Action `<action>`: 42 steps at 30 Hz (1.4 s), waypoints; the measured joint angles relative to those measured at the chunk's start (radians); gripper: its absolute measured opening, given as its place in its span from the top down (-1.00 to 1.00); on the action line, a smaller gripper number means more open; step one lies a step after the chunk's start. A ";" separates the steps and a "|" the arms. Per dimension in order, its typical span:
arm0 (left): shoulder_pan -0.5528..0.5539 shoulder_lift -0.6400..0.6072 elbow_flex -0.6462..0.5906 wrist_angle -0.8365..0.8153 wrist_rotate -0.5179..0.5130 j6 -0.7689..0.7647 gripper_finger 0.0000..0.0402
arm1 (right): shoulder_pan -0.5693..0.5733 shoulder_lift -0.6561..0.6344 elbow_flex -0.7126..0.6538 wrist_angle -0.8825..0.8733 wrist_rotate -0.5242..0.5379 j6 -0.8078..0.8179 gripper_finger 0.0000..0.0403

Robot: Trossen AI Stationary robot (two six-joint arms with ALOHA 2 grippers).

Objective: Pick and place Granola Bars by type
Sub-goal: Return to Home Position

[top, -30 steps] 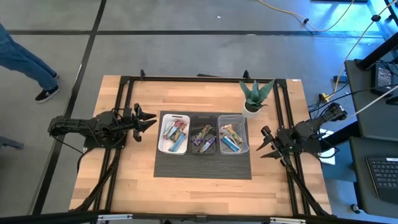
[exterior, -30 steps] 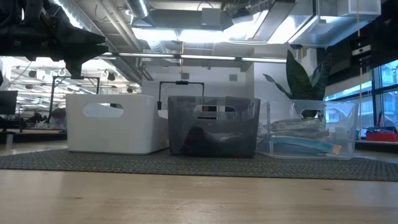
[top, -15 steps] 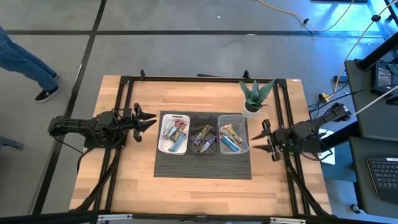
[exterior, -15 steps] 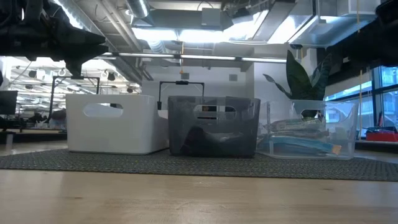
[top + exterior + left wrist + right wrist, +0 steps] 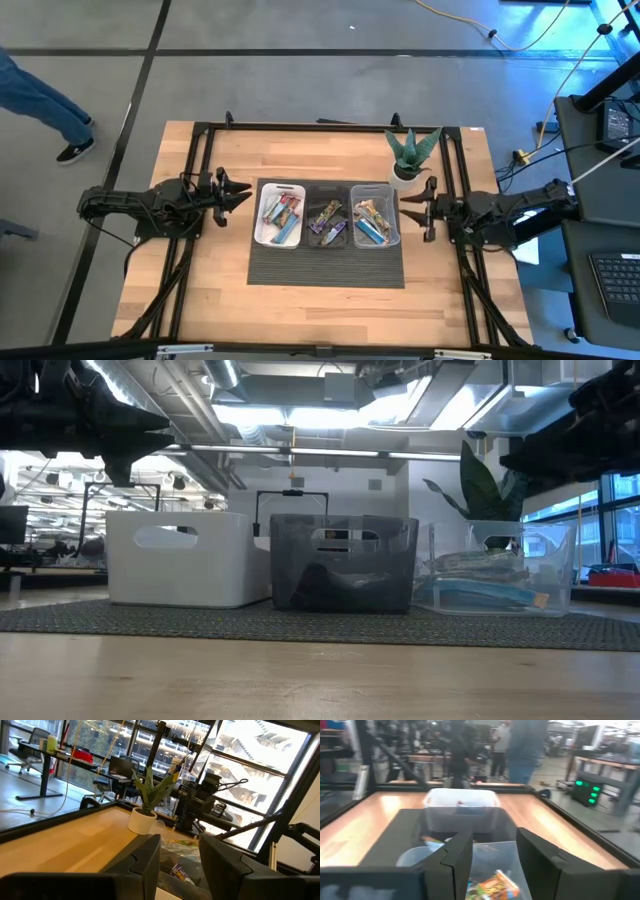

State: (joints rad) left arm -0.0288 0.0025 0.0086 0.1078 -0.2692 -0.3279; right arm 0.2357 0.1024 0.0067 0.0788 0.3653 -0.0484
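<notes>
My right pincer (image 5: 418, 212) hangs empty with its fingers apart, right of centre in the high view, just beside the outer wall of the clear tray (image 5: 373, 186). My left pincer (image 5: 236, 190) is likewise spread and holds nothing, left of centre, just short of the white tray (image 5: 281, 185). Between them, mid-frame, the granola bars (image 5: 280, 215) lie inside the three trays (white, then the black tray (image 5: 327, 187), then clear). Every bar I can see is in a tray, all on the dark mat (image 5: 325, 268) on the bench (image 5: 220, 290).

What remains, I judge, is the retreat to rest. To do it well I should keep the right wrist above the clear tray's rim. It should also steer away from the potted plant (image 5: 410, 150), just above it in the frame. Then I draw back slowly, so nothing gets nudged.
</notes>
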 joint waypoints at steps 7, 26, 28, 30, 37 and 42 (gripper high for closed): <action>0.000 0.000 0.000 0.000 0.000 0.000 0.36 | -0.082 0.000 0.000 -0.003 0.000 -0.043 0.23; 0.000 0.000 0.000 0.000 0.001 0.000 0.36 | -0.083 0.000 0.000 -0.003 0.000 -0.035 0.23; 0.000 0.000 0.000 0.000 0.001 0.000 0.36 | -0.083 0.000 0.000 -0.002 0.000 -0.036 0.23; 0.000 0.000 0.000 0.000 0.001 0.000 0.36 | -0.083 0.000 0.000 -0.002 0.000 -0.035 0.23; 0.000 0.000 0.000 0.000 0.001 0.000 0.36 | -0.083 0.000 0.000 -0.002 0.000 -0.036 0.23; 0.000 0.000 0.000 0.000 0.001 0.000 0.36 | -0.083 0.000 0.000 -0.002 0.000 -0.036 0.23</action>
State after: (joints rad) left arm -0.0290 0.0025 0.0086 0.1078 -0.2684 -0.3279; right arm 0.1524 0.1028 0.0067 0.0765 0.3653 -0.0841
